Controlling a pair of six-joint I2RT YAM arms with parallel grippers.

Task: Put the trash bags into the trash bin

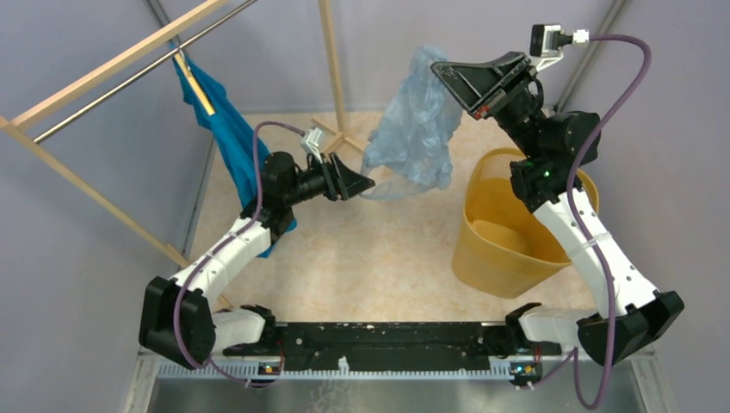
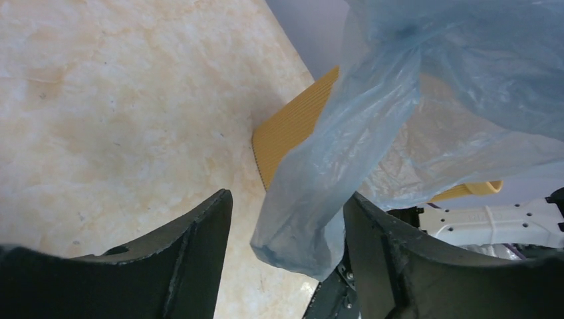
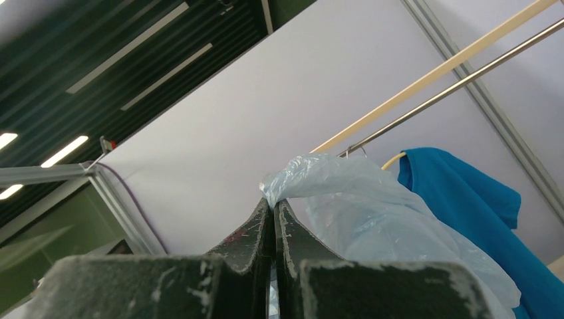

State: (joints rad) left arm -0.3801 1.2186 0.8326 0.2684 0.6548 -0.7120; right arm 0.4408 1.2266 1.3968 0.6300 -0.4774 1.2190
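Toward the right side of the table [image 1: 370, 258] stood the trash bin [image 1: 482, 258], a round yellow-orange basket with its open mouth facing up. What could be seen of its inside was bare wall and floor. The right arm [image 1: 594, 249] crossed over its right half and hid the rest. The trash bag [image 1: 413, 129] was outside it, hanging in the air up and to the left of the rim.

At far left a teal-blue shirt [image 1: 228, 129] hung from a rail [image 1: 129, 82], just behind the left arm.

Next came the left end effector [image 1: 366, 183], pointing rightward at the bag's lower edge. Its wrist view showed it [image 2: 287, 199] released, the two fingers spread well apart. A twisted lower fold of the trash bag [image 2: 372, 119] hung down between them. The fold lay close against the finger on the right of that view, though whether it touched could not be told, and nothing pinched it. Behind the fold the ribbed wall of the trash bin [image 2: 292, 126] showed against the pale table [image 2: 100, 100].

Farther right and higher, the right end effector [image 1: 441, 69] was raised up and to the left of the bin. Its own camera showed it [image 3: 273, 212] clenched, fingers pressed together on the top edge of the trash bag [image 3: 372, 226]. A small tuft of plastic stuck out above the tips, and the rest draped away below. The shirt [image 3: 465, 199] was visible beyond it.
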